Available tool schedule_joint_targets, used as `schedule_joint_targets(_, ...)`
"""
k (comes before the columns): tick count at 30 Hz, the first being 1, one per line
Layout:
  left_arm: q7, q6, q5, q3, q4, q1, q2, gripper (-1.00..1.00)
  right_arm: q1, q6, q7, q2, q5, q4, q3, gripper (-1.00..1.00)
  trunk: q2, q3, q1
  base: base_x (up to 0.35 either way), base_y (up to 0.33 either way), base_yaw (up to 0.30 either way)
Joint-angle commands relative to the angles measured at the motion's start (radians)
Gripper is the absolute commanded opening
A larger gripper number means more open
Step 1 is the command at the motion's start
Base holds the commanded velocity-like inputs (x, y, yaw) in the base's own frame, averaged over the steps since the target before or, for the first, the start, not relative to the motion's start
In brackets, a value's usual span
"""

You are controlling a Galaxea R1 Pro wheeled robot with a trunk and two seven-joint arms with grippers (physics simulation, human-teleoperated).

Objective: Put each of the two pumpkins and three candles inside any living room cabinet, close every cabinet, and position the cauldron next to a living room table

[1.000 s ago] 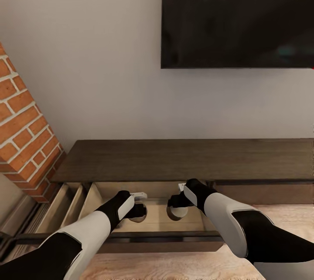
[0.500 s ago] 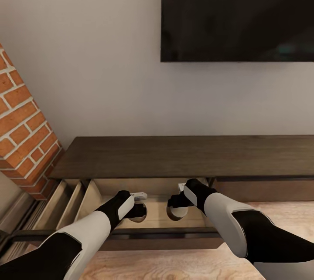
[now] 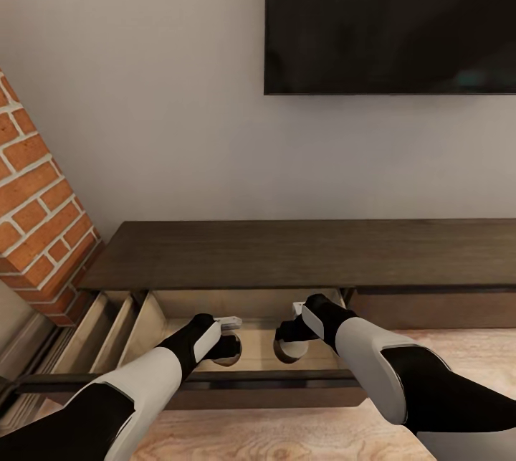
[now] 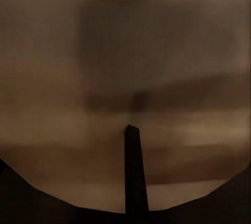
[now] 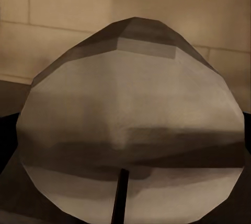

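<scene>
Your left gripper (image 3: 228,348) and right gripper (image 3: 290,346) each stay clamped on a candle (image 5: 130,130) inside the open cabinet (image 3: 287,253). Your head camera has tilted slightly; the arms haven't moved.

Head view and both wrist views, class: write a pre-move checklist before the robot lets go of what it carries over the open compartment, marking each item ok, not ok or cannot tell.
1. Long dark brown wooden cabinet has its compartment open: ok.
2. Left end effector over the open compartment: ok.
3. Right end effector over it too: ok.
4. Right end effector shut on a stubby beige candle: ok.
5. Left end effector's load identified: cannot tell, its wrist view is blurred.
6. Landing spot beneath free: cannot tell.
</scene>
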Motion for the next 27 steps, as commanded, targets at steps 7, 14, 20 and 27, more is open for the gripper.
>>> schedule_joint_targets(7,0.008,0.003,0.011,-0.004,-0.001,0.000,0.000,-1.00,0.000,0.005,0.002,0.000,0.002,-0.002,-0.001,-1.00,0.000,-0.001,0.000,0.005,0.000,0.000)
schedule_joint_targets(14,0.009,0.004,0.011,-0.004,-0.001,0.000,0.000,-1.00,0.000,0.007,-0.002,0.000,0.002,-0.002,-0.001,-1.00,0.000,-0.001,0.000,0.085,0.000,0.000)
schedule_joint_targets(20,0.010,0.029,0.011,-0.005,-0.010,0.000,0.000,-1.00,0.000,0.007,-0.003,0.000,0.002,-0.002,-0.001,-1.00,0.000,-0.001,0.000,0.004,0.000,0.000)
schedule_joint_targets(27,0.010,0.056,0.011,-0.003,-0.012,0.000,0.000,-1.00,0.000,0.007,-0.003,0.000,0.002,-0.002,-0.001,-1.00,0.000,-0.001,0.000,0.057,0.000,0.000)
